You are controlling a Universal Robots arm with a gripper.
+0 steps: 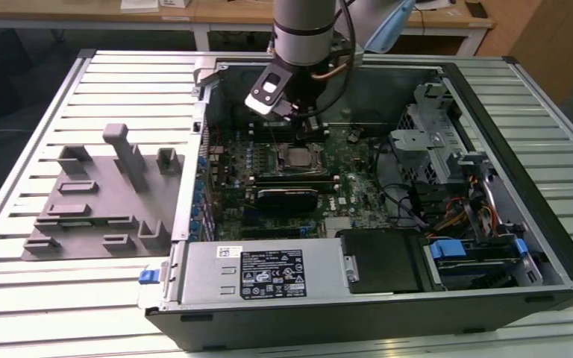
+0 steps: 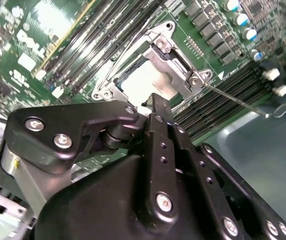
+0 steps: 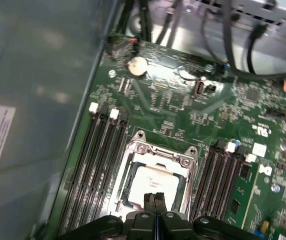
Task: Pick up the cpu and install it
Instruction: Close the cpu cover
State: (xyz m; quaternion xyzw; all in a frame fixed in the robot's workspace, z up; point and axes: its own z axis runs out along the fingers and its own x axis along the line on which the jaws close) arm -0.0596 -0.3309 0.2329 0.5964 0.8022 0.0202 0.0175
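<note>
The cpu [image 1: 295, 155] lies flat in the motherboard's socket inside the open computer case, its silver-white top showing in both wrist views [image 2: 143, 81] [image 3: 154, 180]. A metal socket frame [image 3: 157, 150] surrounds it, and a thin wire lever [image 2: 232, 97] sticks out to one side. My gripper [image 1: 301, 123] hangs just above the cpu on the far side of the socket. Its two black fingers are pressed together, shut with nothing between them [image 3: 155, 197] [image 2: 157, 102]. The fingertips hover over the edge of the chip.
Memory slots [image 3: 90, 160] flank the socket on both sides. The case walls [image 1: 207, 97], a drive cage with cables [image 1: 446, 149] and the power supply [image 1: 257, 272] ring the board. Grey plastic fixture blocks [image 1: 98, 201] stand on the slatted table at the exterior view's left.
</note>
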